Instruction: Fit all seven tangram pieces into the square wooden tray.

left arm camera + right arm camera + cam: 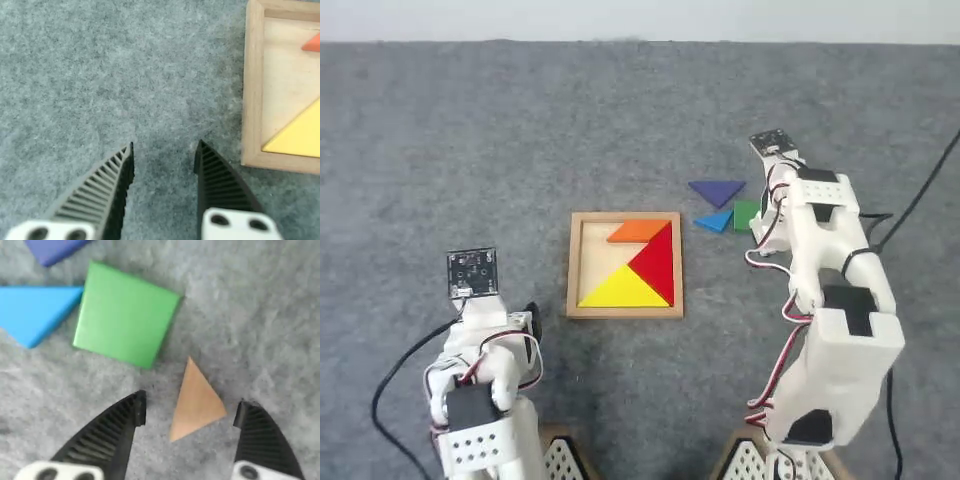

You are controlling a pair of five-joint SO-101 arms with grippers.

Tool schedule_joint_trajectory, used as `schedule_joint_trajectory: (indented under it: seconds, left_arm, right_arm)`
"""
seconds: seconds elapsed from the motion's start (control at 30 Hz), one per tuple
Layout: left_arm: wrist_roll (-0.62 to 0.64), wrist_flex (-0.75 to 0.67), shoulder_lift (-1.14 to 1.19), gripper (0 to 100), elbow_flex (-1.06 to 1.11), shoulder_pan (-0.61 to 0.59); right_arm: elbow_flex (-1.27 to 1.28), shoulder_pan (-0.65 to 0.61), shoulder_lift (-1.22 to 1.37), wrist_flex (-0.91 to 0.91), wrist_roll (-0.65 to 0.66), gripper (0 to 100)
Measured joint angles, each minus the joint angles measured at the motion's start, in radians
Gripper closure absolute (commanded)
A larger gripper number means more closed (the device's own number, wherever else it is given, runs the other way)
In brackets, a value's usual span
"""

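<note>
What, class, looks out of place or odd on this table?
Nothing is damaged or spilled. Four pieces lie outside the tray on the grey mat: a dark blue triangle, a light blue triangle, a green square and a tan triangle.

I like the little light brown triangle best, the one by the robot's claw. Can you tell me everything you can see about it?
The small triangle is a flat, thin piece, pale tan like plain wood, with a smooth top and sharp corners. It lies flat on the grey mat. One corner points toward the green square, which is close by but not touching it. The triangle sits between the tips of the open right gripper, and neither finger touches it, so nothing holds it.
</note>
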Motion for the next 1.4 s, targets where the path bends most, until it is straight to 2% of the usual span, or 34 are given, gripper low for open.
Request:
schedule_joint_trajectory:
  seconds: [0.17,0.33,0.8,0.93,1.23,1.4]
  left_arm:
    - [0.0,0.0,0.0,81,0.0,0.0]
    - [0.0,0.0,0.0,81,0.0,0.0]
    - [0.0,0.0,0.0,81,0.0,0.0]
    - [0.0,0.0,0.0,81,0.0,0.0]
    - [0.0,0.0,0.0,81,0.0,0.0]
    - [0.0,0.0,0.0,81,0.0,0.0]
  right_arm:
    - [-0.003,0.0,0.0,0.003,0.02,73.5]
    - [-0.012,0.002,0.0,0.026,0.021,83.0]
    - [-0.032,0.018,0.0,0.052,0.014,83.0]
    - [-0.028,0.011,-0.031,0.092,-0.034,83.0]
    - [0.126,-0.132,-0.253,0.104,-0.106,83.0]
    - [0.14,-0.146,-0.307,0.104,-0.118,83.0]
